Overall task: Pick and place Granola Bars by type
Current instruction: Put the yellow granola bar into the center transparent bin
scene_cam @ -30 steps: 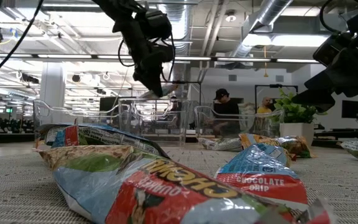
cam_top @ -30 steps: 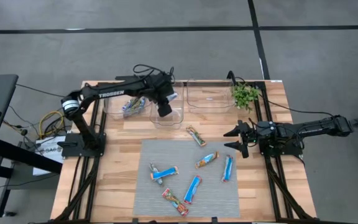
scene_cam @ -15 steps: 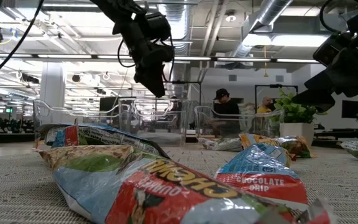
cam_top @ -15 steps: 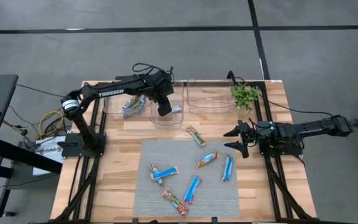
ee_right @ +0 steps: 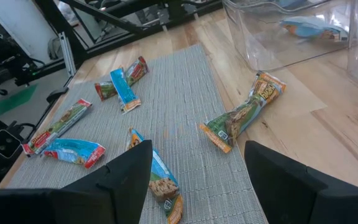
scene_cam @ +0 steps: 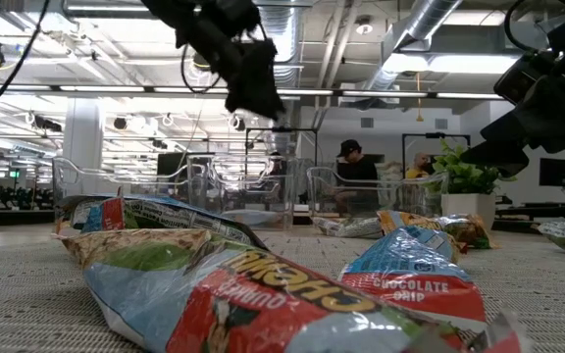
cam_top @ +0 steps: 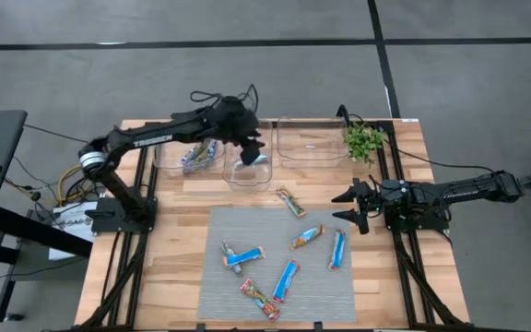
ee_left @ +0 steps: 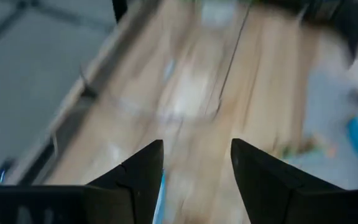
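The left claw [cam_top: 250, 148] hangs over the middle bin [cam_top: 249, 171] at the far edge of the table [cam_top: 178, 249], fingers apart and empty. A pale bar [scene_cam: 246, 217] lies inside that bin. The right claw [cam_top: 350, 207] waits at the right edge, jaws wide, holding nothing. Six bars [cam_top: 287, 278] lie loose on the grey mat [cam_top: 321, 286] nearer in, and more sit in the left bin [cam_top: 181, 159]. Judged risk: on its way to the mat the arm could clip the bin's rim and shift it.
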